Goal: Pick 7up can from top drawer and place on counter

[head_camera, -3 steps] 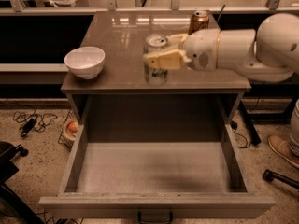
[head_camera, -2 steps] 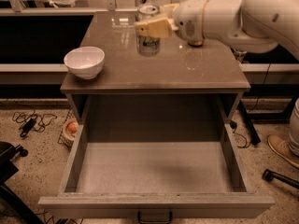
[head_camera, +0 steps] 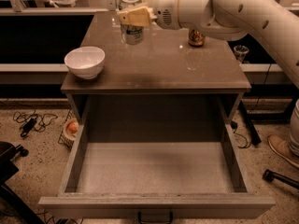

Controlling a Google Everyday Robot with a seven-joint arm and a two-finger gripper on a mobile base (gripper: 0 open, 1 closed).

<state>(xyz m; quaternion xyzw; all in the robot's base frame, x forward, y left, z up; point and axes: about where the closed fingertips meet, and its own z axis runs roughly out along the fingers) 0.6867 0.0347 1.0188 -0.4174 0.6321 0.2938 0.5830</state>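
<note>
The 7up can (head_camera: 131, 31) is silvery with a greenish label and a pull-tab top. It is upright over the far left part of the counter (head_camera: 159, 64). My gripper (head_camera: 133, 17) reaches in from the right and is shut on the can's upper half, its pale fingers (head_camera: 136, 17) across the can. The can's base is clear of the counter. The top drawer (head_camera: 156, 171) is pulled wide open below, its flat floor bare, with a dark handle at the front.
A white bowl (head_camera: 84, 62) stands at the counter's left front. A gold-orange can (head_camera: 196, 37) stands at the back, right of my gripper and partly behind the arm. Cables and a small basket lie on the floor at left. A shoe shows at right.
My gripper has carried the 7up can from the counter's middle toward the far left back part of the counter.
</note>
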